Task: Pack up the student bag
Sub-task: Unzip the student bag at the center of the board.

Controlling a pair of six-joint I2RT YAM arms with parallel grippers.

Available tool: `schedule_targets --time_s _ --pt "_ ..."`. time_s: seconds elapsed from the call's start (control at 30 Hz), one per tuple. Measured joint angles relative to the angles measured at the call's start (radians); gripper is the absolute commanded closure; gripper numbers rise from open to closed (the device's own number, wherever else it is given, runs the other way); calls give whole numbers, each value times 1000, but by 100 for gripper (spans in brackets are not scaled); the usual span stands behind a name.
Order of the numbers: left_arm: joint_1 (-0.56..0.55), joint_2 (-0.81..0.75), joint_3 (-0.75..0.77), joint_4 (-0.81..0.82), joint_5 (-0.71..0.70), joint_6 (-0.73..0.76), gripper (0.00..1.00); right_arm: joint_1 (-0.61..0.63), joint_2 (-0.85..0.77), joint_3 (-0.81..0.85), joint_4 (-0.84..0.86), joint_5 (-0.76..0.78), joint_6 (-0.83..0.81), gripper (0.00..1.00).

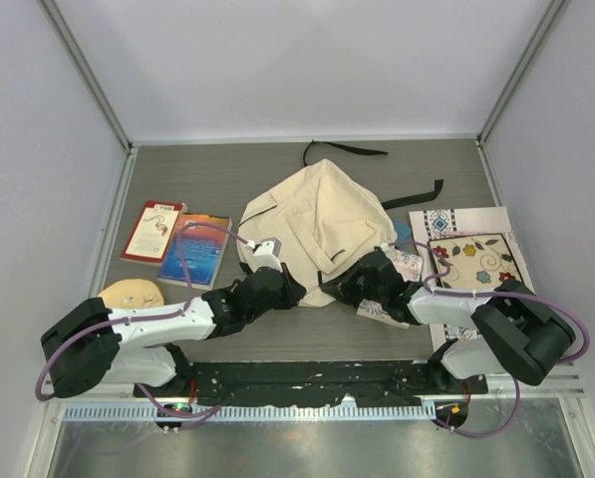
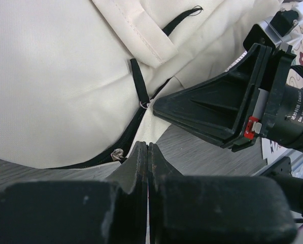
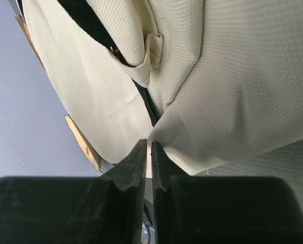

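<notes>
— Grey wood-grain tabletop (image 1: 207,179), pale walls on three sides. Where's the student bag (image 1: 317,224)?

— Middle of the tabletop, lying flat and bulged. It is cream cloth, with black straps (image 1: 342,149) trailing toward the far wall.

— Anything in it?

— Can't tell; the cloth hides the inside. A black zipper line (image 2: 133,124) runs along the near edge, with a metal pull (image 2: 119,152) low on it.

— And outside it?

— To the left lie a red book (image 1: 153,231) and a blue-and-orange book (image 1: 195,249) just beside it. A tan round thing (image 1: 131,294) sits nearer the left arm's base. On the right, a flowered pouch (image 1: 473,261) lies on a white sheet (image 1: 476,219) with a patterned border.

— The arms?

— Both reach low and inward from the near edge, and their tips come close together at the bag's near hem. The left tool (image 2: 147,150) has its fingers pressed flat together, tips against the hem. Whether cloth is caught between them, I can't tell. The right tool (image 3: 150,147) is closed to a thin slit. A fold of the bag's cloth is drawn to a point at its tips, so it looks nipped on the fabric.

— What does each view add?

— The left wrist camera shows the right tool side-on, its tip beside a black pull tab (image 2: 139,81) with a ring. From overhead, the arms leave that spot in view. The right wrist camera gives mostly cloth and wall. Only the overhead view takes in the books and the pouch in full.
</notes>
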Motion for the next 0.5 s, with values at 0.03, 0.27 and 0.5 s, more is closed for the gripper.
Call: schedule_targets --time_s 0.03,0.27,0.5 --pt "0 -1 0 -2 4 -3 100 0 0 2 -3 8 0 96" --pt "0 -48 2 -32 39 -19 100 0 -82 10 -84 99 3 99" --pt "0 -74 57 -155 65 -14 100 0 -166 34 -152 154 -7 66"
